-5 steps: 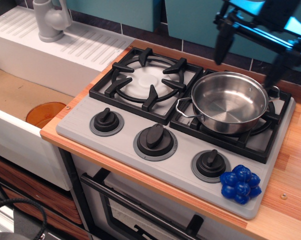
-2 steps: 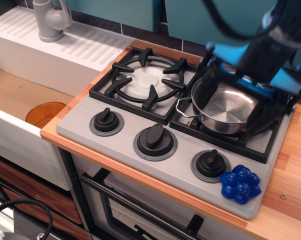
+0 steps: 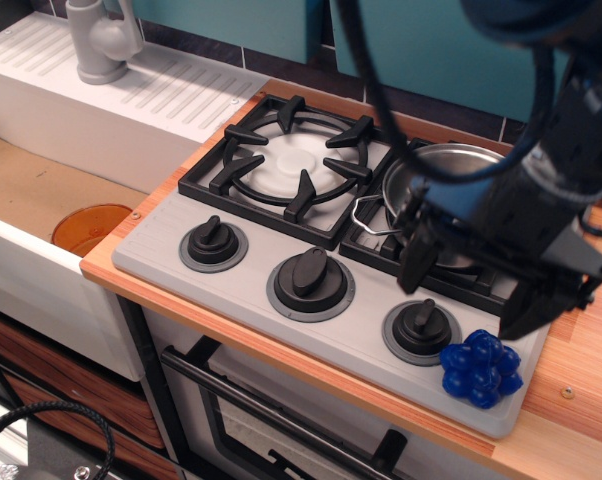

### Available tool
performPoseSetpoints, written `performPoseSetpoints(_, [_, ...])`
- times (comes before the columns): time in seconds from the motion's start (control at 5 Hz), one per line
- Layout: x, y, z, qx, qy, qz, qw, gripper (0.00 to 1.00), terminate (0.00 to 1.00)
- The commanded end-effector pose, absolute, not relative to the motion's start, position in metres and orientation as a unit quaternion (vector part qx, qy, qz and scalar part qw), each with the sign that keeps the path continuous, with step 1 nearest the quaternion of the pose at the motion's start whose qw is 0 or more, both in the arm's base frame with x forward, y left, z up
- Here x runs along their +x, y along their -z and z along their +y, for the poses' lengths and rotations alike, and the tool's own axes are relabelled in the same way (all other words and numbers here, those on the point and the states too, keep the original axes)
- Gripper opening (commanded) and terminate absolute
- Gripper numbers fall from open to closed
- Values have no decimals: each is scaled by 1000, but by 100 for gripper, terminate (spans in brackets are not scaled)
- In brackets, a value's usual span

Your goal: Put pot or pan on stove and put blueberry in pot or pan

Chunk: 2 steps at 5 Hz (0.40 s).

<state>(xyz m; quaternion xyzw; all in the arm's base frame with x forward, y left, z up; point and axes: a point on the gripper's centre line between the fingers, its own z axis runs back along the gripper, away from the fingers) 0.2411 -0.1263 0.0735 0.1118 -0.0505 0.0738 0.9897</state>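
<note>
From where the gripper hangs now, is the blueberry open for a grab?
Probably yes. The gripper hangs open just above the blueberry, which sits alone on the stove corner beside a knob; only that knob crowds it.

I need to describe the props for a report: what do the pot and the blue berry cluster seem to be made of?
The pot looks like polished stainless steel: its visible rim is bright silver and mirror-like. The blueberry cluster looks like moulded plastic: glossy deep-blue balls with sharp highlights, though rubber cannot be excluded.
</note>
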Motion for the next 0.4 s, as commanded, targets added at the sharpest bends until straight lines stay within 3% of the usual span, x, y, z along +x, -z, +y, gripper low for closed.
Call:
performPoseSetpoints(0.0, [242, -74, -153, 85, -90, -86, 989, 100, 0])
performPoseSetpoints(0.2, [240, -66, -161, 85, -92, -94, 988, 100, 0])
